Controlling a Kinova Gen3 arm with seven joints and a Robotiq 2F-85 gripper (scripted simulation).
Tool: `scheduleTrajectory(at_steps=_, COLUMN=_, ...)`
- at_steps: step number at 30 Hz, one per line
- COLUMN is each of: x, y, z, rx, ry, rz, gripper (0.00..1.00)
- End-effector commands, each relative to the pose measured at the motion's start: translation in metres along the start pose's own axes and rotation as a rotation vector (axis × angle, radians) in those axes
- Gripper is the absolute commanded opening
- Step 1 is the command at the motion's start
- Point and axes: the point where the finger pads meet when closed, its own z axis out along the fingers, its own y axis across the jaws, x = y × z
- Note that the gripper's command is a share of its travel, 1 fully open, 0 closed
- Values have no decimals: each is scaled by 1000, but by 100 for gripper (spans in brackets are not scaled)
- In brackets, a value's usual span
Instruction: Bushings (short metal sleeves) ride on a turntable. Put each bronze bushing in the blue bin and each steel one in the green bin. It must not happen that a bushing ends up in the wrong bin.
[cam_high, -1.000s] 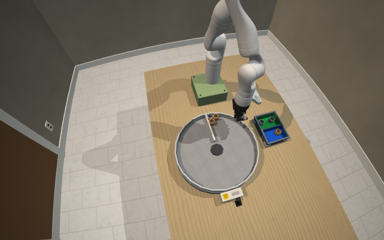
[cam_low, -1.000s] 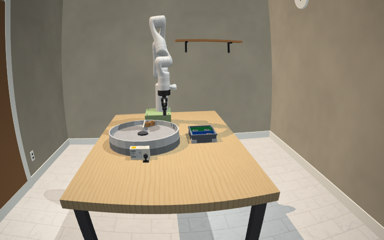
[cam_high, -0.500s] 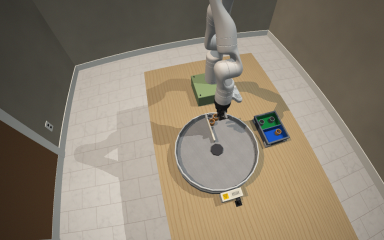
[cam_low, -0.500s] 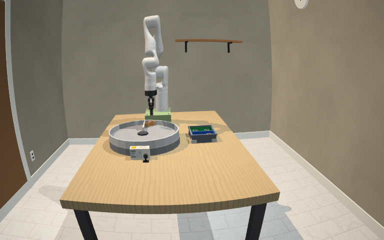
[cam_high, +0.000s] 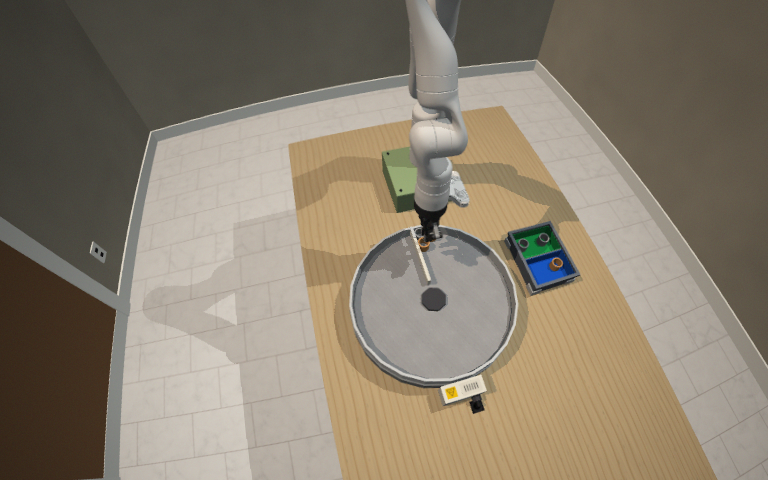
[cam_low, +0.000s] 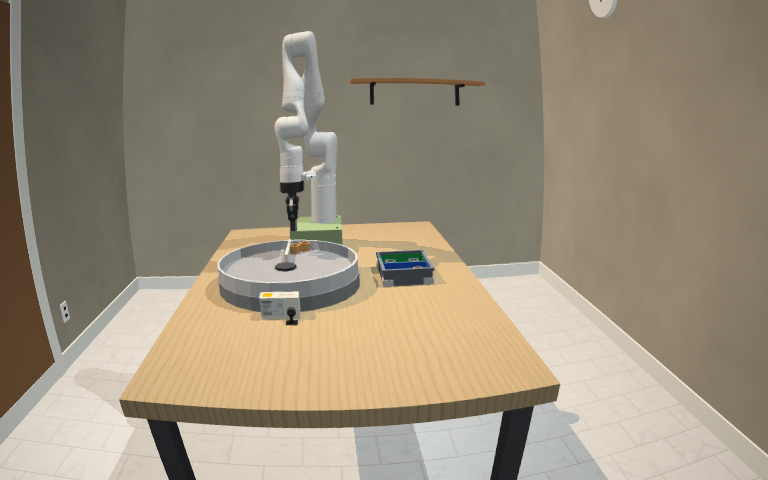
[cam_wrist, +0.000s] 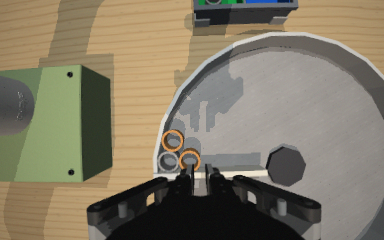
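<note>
Half the visible bushings look sorted: two steel ones (cam_high: 523, 243) (cam_high: 543, 239) (cam_low: 390, 260) (cam_low: 413, 259) sit in the green bin (cam_high: 532, 250) (cam_low: 400, 256) (cam_wrist: 230, 1), and one bronze (cam_high: 556, 263) (cam_low: 417, 267) is in the blue bin (cam_high: 540, 271) (cam_low: 404, 264) (cam_wrist: 261, 1). From here I can't find any in the wrong place. Three remain on the turntable (cam_high: 433, 339) (cam_low: 254, 274) (cam_wrist: 300, 100), bunched in the corner between its wall and the pale bar (cam_high: 423, 266) (cam_low: 286, 250) (cam_wrist: 235, 173): an inner bronze (cam_high: 423, 245) (cam_low: 294, 249) (cam_wrist: 190, 150), an outer bronze (cam_low: 305, 246) (cam_wrist: 172, 131) and a last steel (cam_high: 418, 230) (cam_wrist: 168, 153) tucked beside them. The claw (cam_high: 433, 236) (cam_low: 293, 228) (cam_wrist: 199, 172) hangs above that side, its fingers just a narrow gap apart with nothing between them. I'd guess it is lining up for another pick; it would need to spread first, and such close neighbours could get nudged or grabbed by mistake. Two for blue, one for green would finish these.

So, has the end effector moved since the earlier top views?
Yes: the end effector has moved away from the bin tray, toward the pale bar.
</note>
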Motion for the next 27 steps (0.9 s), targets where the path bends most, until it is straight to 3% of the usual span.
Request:
scheduleTrajectory(at_steps=1, x=1, y=-2, z=9, rx=8, ry=2, rz=-2, gripper=14)
scheduleTrajectory(at_steps=10, x=1, y=-2, z=26, rx=8, ry=2, rz=-1, gripper=14)
scheduleTrajectory(at_steps=15, x=1, y=-2, z=26, rx=8, ry=2, rz=-1, gripper=14)
scheduleTrajectory(at_steps=20, x=0, y=-3, z=41, rx=8, ry=1, rz=0, gripper=14)
scheduleTrajectory(at_steps=27, x=0, y=-3, z=41, rx=8, ry=1, rz=0, gripper=14)
